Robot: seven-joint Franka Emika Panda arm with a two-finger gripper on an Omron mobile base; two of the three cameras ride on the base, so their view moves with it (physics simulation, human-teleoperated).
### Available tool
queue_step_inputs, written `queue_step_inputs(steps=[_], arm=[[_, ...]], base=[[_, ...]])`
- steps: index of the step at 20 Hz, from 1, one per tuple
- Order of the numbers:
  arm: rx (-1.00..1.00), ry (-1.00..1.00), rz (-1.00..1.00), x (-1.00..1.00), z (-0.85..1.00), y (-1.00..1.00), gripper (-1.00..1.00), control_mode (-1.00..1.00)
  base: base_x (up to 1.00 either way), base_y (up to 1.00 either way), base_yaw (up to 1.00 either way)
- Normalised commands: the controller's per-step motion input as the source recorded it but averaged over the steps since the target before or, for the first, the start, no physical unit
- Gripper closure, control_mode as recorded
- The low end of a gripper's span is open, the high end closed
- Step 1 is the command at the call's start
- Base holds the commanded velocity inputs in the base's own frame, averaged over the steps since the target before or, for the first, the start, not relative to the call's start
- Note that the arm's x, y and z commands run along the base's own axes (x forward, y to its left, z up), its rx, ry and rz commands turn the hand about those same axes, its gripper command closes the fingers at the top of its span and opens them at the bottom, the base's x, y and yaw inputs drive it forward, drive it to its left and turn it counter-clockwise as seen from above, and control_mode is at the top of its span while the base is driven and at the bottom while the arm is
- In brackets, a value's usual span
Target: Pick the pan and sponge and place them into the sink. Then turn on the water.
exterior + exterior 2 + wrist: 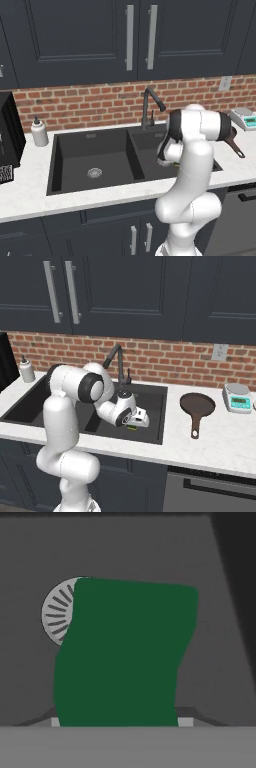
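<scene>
My gripper (136, 424) hangs low over the right basin of the black sink (152, 401), shut on the sponge (132, 427). In the hand view the sponge's green face (122, 657) stands upright in the middle and hides my fingertips. Part of the basin's silver drain (54, 614) shows behind it. The dark brown pan (197, 404) lies flat on the white counter right of the sink, with its handle (195, 428) toward the front edge. From the left base view the arm hides most of the pan, and its handle (235, 146) sticks out. No water runs from the dark faucet (115, 358).
A white soap bottle (39, 132) stands left of the sink (62, 165). A kitchen scale (237, 397) sits on the counter right of the pan. The faucet (150, 106) rises behind the right basin, against the brick wall. A black appliance (7, 135) stands at far left.
</scene>
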Motion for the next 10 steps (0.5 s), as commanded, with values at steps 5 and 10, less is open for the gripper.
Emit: queue_step_inputs(steps=[5, 10], arm=[[0.00, 0.01, 0.01, 0.08, -0.36, 0.00, 1.00, -1.00], [0.00, 0.00, 0.00, 0.07, -0.35, 0.00, 1.00, -1.00]], base=[[0.00, 0.00, 0.00], [0.00, 0.00, 0.00]])
